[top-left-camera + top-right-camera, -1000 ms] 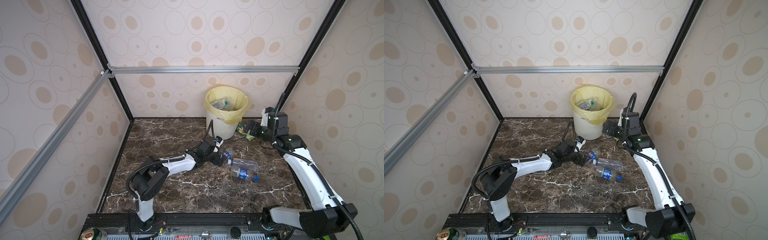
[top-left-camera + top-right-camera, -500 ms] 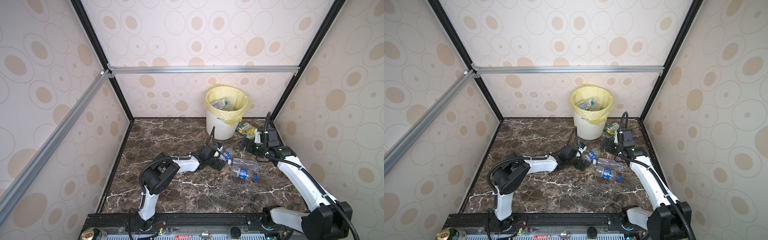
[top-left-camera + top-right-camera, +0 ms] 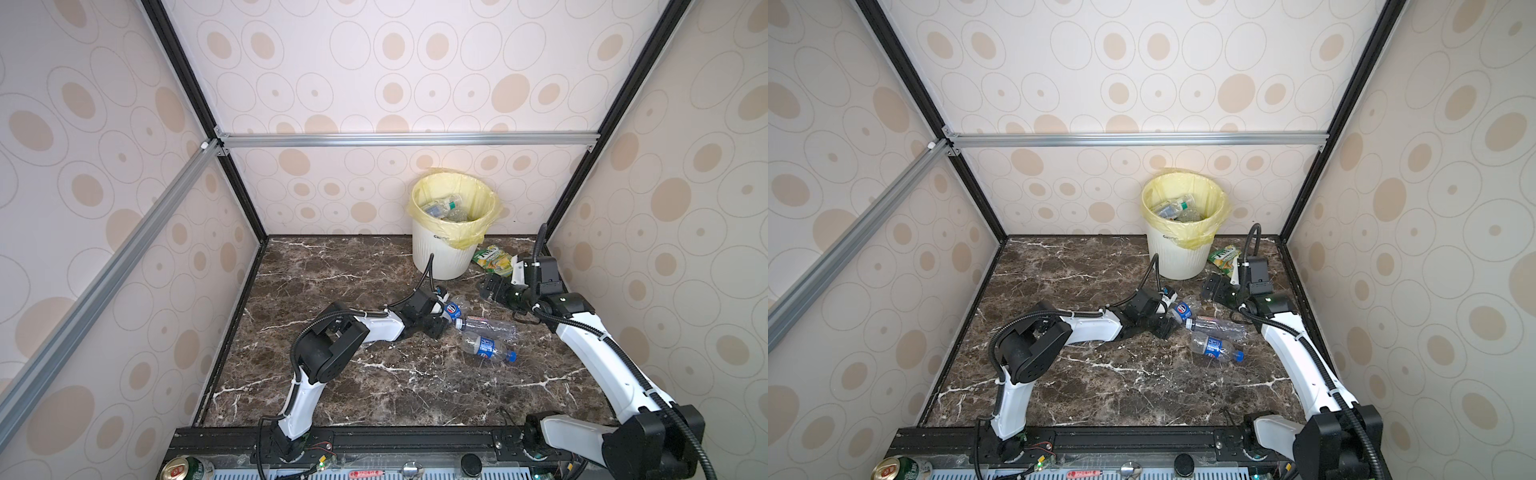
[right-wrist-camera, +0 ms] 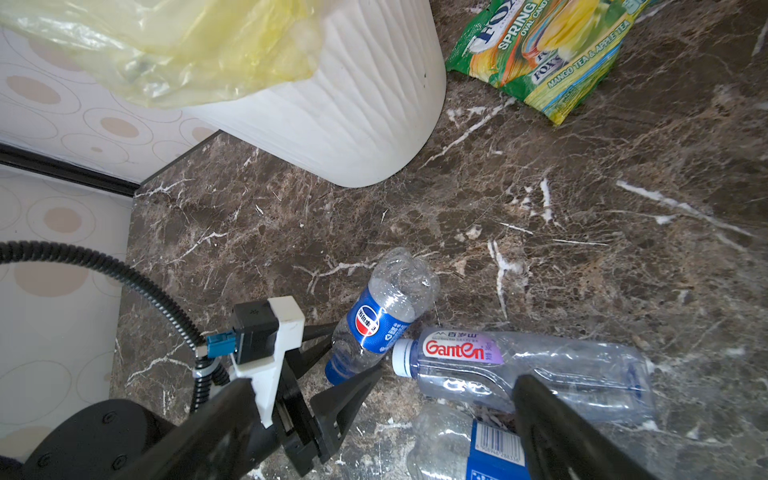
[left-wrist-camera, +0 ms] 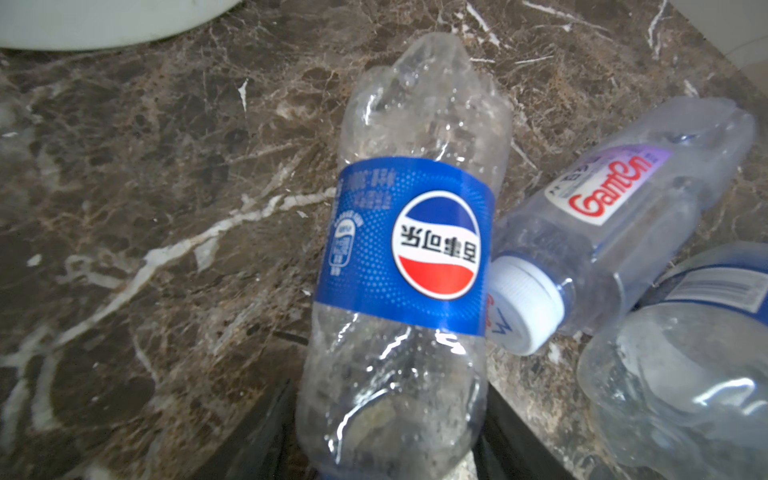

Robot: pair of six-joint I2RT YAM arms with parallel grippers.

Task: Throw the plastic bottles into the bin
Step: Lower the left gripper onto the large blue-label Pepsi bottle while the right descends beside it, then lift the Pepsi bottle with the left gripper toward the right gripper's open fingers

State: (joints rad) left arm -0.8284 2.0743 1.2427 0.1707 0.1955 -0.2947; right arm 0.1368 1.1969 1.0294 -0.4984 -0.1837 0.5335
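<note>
Found the Pepsi bottle (image 5: 407,249) lying on its side on the worktop (image 3: 374,386), a little toward 1 o'clock of the middle in both top views, not yet lifted. Saw its cap end between the left fingers (image 4: 353,390), closing in on the plastic from both sides, to judge by the wrist views. Noted a Ganten bottle (image 4: 519,365) at 4 o'clock of it, white cap touching the blue label, and a blue-capped bottle (image 3: 484,347) just beyond at 5 o'clock. Placed the bin (image 3: 444,253) at 12 o'clock, near, several bottles already inside. Saw the right fingers (image 4: 552,424) spread wide and empty, hovering at 2 o'clock, well above the Ganten bottle. Judged the step in hand a grasp of the Pepsi bottle. Called next for a firm squeeze, a lift clear of the neighbouring cap and above the tall rim, then release over the bin.
</note>
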